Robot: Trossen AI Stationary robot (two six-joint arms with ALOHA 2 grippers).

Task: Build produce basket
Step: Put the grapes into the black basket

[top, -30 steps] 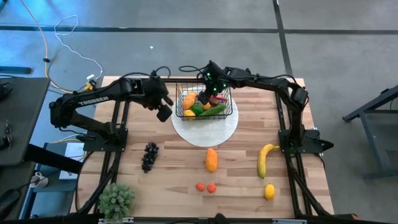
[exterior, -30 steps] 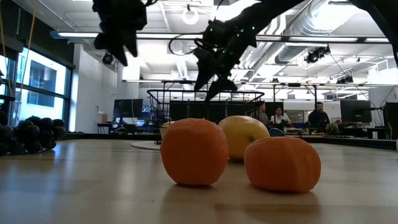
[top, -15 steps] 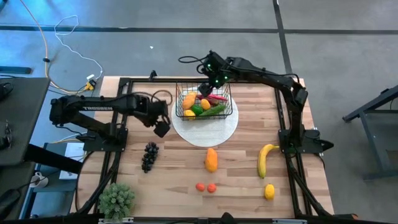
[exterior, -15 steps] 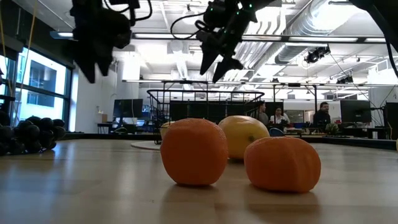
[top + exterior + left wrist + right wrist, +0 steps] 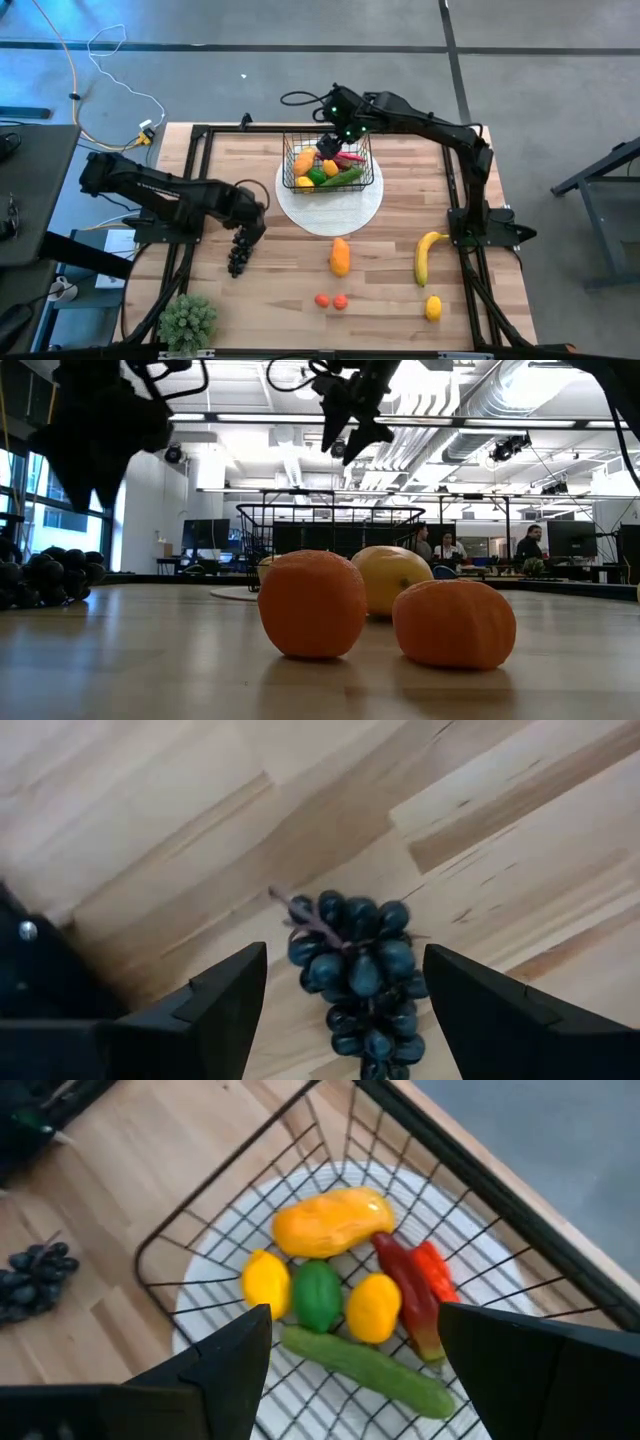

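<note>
The left gripper [image 5: 345,995] hangs over the dark grapes [image 5: 357,967] on the left of the table, fingers wide apart, partly hiding them from above. The right gripper [image 5: 355,1370], also spread and empty, hovers over the basket [image 5: 329,163] at the far middle.

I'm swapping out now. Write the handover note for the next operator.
Left claw: open, right above the dark grape bunch on the wooden table.
Right claw: open, empty, over the black wire-mesh basket on the round white plate.
Done: lemons, lime, cucumber, chilli and an orange fruit are in the basket.
Left: grapes, yellow banana, lemon, orange mango-like fruit, two small oranges.
</note>
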